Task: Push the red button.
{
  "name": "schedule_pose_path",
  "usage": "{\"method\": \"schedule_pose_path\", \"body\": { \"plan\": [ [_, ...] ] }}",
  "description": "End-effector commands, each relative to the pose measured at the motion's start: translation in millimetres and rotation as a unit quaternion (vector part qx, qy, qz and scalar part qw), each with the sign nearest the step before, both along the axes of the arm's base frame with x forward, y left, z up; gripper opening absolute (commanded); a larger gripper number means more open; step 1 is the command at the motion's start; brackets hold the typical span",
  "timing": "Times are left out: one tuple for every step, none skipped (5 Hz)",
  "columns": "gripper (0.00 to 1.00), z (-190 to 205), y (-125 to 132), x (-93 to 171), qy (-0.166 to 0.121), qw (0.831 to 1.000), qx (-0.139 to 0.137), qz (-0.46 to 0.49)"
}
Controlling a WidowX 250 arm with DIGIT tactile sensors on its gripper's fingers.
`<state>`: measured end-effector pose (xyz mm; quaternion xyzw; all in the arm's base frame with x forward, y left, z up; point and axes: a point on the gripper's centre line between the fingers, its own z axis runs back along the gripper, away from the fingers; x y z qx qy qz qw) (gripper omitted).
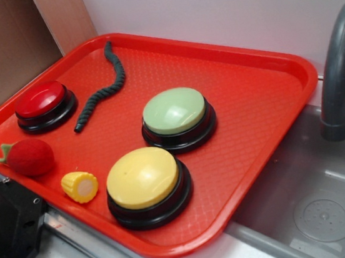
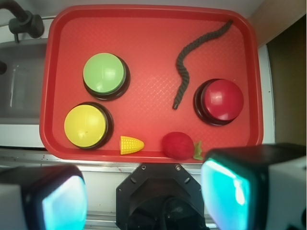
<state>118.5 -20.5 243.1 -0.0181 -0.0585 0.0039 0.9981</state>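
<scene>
The red button [image 1: 42, 100] with its glossy dome on a black base sits at the left rear of the red tray [image 1: 260, 74]. In the wrist view the red button [image 2: 221, 100] lies at the tray's right side, far below the camera. My gripper [image 2: 144, 194] hangs high over the tray's near edge. Its two fingers [image 2: 53, 199] with teal pads stand wide apart with nothing between them, well away from the button. The gripper does not appear in the exterior view.
On the tray also sit a green button [image 1: 175, 111], a yellow button [image 1: 143, 178], a dark rope [image 1: 103, 87], a fuzzy strawberry [image 1: 30, 157] and a toy corn piece [image 1: 81, 186]. A grey sink [image 1: 321, 211] with faucet [image 1: 338, 64] lies right. The robot base [image 2: 160, 201] is below.
</scene>
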Motion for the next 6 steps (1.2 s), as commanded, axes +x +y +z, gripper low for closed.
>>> {"method": "schedule_pose_path", "body": {
  "plan": [
    [1.0, 0.0, 0.0, 0.0, 0.0, 1.0, 0.0, 0.0],
    [1.0, -26.7, 29.9, 35.4, 0.026, 0.998, -0.007, 0.052],
    [1.0, -56.8, 57.6, 56.0, 0.024, 0.993, 0.004, 0.114],
    [1.0, -93.0, 84.2, 58.4, -0.004, 0.984, -0.015, 0.175],
    [1.0, -118.2, 106.7, 45.8, -0.019, 0.972, -0.028, 0.233],
    [1.0, -144.8, 128.9, 42.4, 0.005, 0.963, -0.023, 0.27]
  ]
}}
